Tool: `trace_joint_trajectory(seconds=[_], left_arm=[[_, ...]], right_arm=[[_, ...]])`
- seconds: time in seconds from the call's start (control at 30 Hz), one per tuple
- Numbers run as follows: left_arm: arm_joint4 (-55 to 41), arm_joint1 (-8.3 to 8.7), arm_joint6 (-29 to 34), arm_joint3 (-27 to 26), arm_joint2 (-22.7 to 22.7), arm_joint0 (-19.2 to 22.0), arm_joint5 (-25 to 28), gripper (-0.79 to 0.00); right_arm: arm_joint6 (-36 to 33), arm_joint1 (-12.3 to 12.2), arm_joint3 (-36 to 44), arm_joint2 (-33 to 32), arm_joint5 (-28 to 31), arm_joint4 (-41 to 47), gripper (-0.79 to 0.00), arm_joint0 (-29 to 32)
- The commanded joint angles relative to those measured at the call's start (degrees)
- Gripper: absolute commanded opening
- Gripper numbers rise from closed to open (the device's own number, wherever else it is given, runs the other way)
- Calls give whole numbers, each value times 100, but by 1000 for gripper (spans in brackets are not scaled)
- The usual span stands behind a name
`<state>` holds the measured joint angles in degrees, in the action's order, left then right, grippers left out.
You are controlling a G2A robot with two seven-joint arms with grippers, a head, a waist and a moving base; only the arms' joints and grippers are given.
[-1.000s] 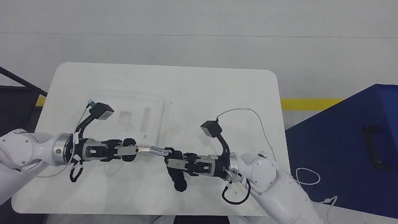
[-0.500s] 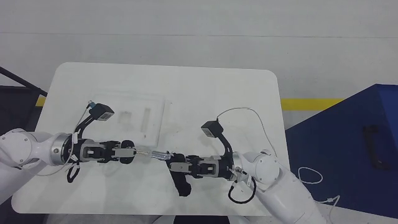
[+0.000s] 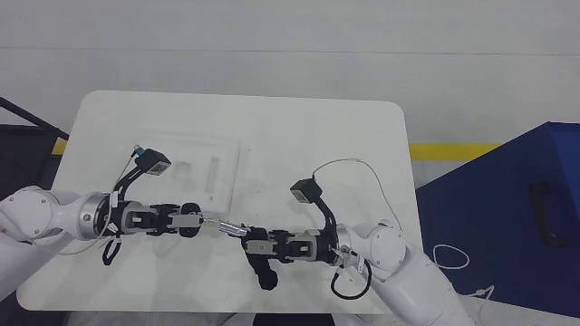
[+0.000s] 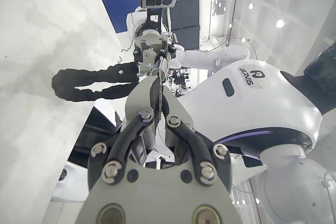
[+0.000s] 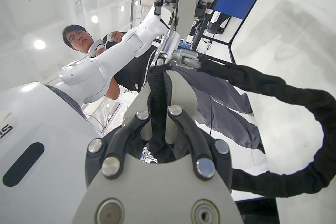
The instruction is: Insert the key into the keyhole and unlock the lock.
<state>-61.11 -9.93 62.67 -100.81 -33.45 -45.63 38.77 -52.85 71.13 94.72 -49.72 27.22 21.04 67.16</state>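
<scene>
– Lower centre of the top view: what holds the key (image 3: 216, 225)?
– Left gripper (image 4: 157, 87), jaws closed on its bow; blade tip at the lock (image 4: 147, 68); right gripper (image 5: 159, 82), jaws closed on the lock's black cable (image 5: 288, 93).

Top looks down — wrist cameras face each other, sharing the lock (image 4: 146, 69).

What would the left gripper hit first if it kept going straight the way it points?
Most likely the cable lock's metal head, held by the right gripper. The key in the left gripper seems to touch it; how deep is unclear.
</scene>
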Motion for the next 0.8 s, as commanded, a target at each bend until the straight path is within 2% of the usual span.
trace_joint_trajectory(seconds=[0.0,0.43,0.77], left_arm=[[37,-18,59,7,-39,-31,-5,-785],[8,-135,320,108,-284,-252,-146,-785],[95,-209,488,112,-502,-408,-203,-785]], right_arm=[[-27,-6,2,-14,7,4,-785,14],[-350,-37,-35,-92,67,208,-785,3],[-299,-17,-65,-12,83,109,-785,-59]])
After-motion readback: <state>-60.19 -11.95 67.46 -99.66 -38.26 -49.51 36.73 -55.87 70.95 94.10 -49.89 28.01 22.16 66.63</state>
